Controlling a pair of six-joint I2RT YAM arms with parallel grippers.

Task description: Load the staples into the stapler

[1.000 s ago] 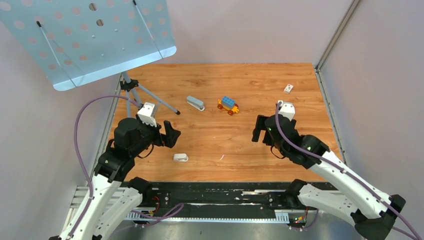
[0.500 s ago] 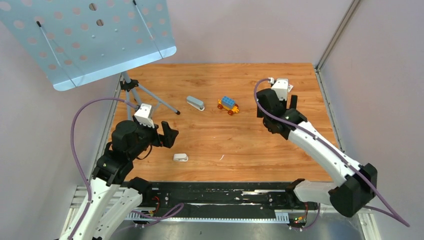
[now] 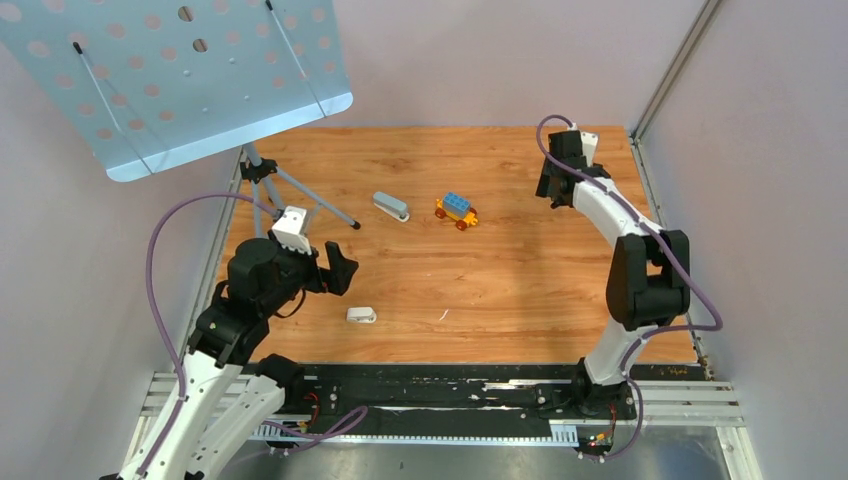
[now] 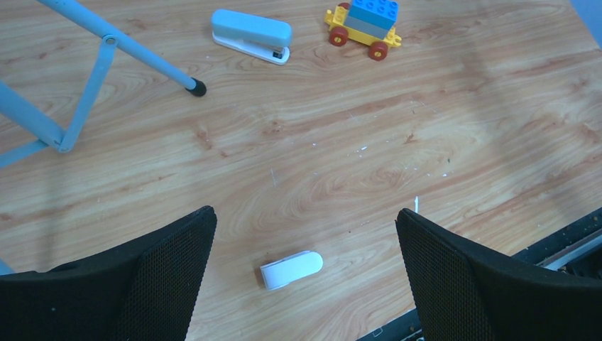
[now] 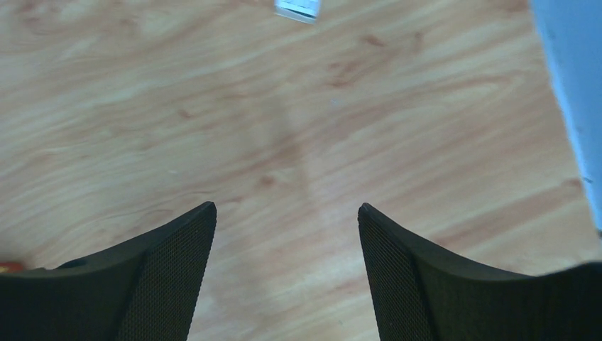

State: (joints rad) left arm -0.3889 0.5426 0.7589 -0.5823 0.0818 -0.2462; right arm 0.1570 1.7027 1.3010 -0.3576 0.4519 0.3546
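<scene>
The light blue stapler (image 3: 391, 206) lies closed at the back centre-left of the wooden table, also seen far ahead in the left wrist view (image 4: 252, 35). The staples are out of view. My left gripper (image 3: 343, 270) (image 4: 305, 211) hovers open over the near left, nothing between its fingers; a small white rounded piece (image 4: 291, 270) (image 3: 361, 315) lies on the wood below the gap. My right gripper (image 3: 553, 188) (image 5: 285, 207) is at the far right corner, open over bare wood. A small white printed box (image 5: 298, 8) lies just beyond its fingertips.
A toy brick car (image 3: 456, 211) (image 4: 363, 27) stands right of the stapler. A blue music stand's legs (image 3: 300, 195) (image 4: 106, 50) rest on the far left. A thin white sliver (image 4: 417, 204) lies near the front edge. A grey wall (image 5: 568, 106) runs close on the right.
My right arm has swung from mid-table out to the far right corner, over the spot of the white box, and its jaws have narrowed a little. The left arm has barely moved.
</scene>
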